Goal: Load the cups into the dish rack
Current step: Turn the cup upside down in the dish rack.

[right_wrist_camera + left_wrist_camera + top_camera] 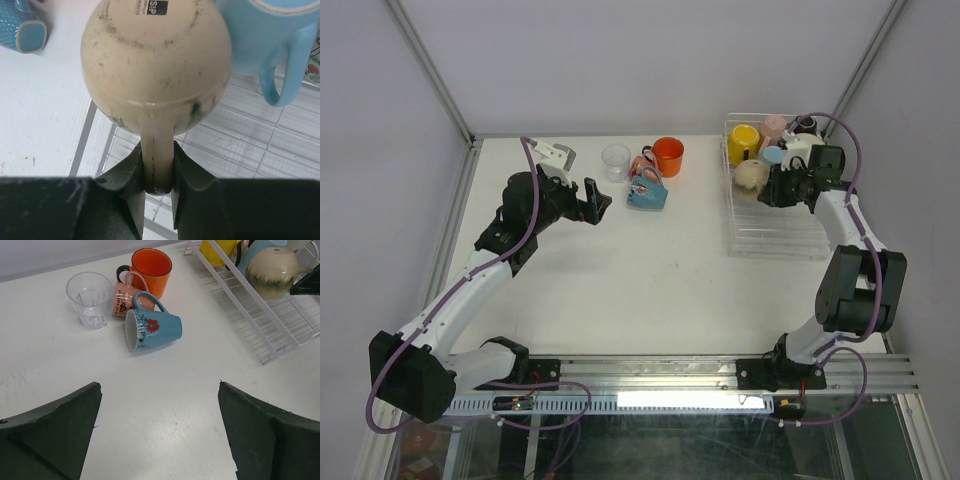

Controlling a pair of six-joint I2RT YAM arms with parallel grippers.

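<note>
My right claw (159,172) clamps the handle of a round beige ceramic mug (155,60), its body jutting straight ahead above the white-wire dish rack (83,137); my left claw (159,405) gapes.

We find bare worktop (620,270) between the blue mug and the rack (775,240), open for passing. Along the far edge the glass (616,160), pink mug (644,166), orange mug (668,155) and the blue mug (646,194) on its side bunch close, leaving little gap. The beige mug (752,176) in the right gripper (775,185) and other mugs fill the rack's far end; its near half lies free.
</note>
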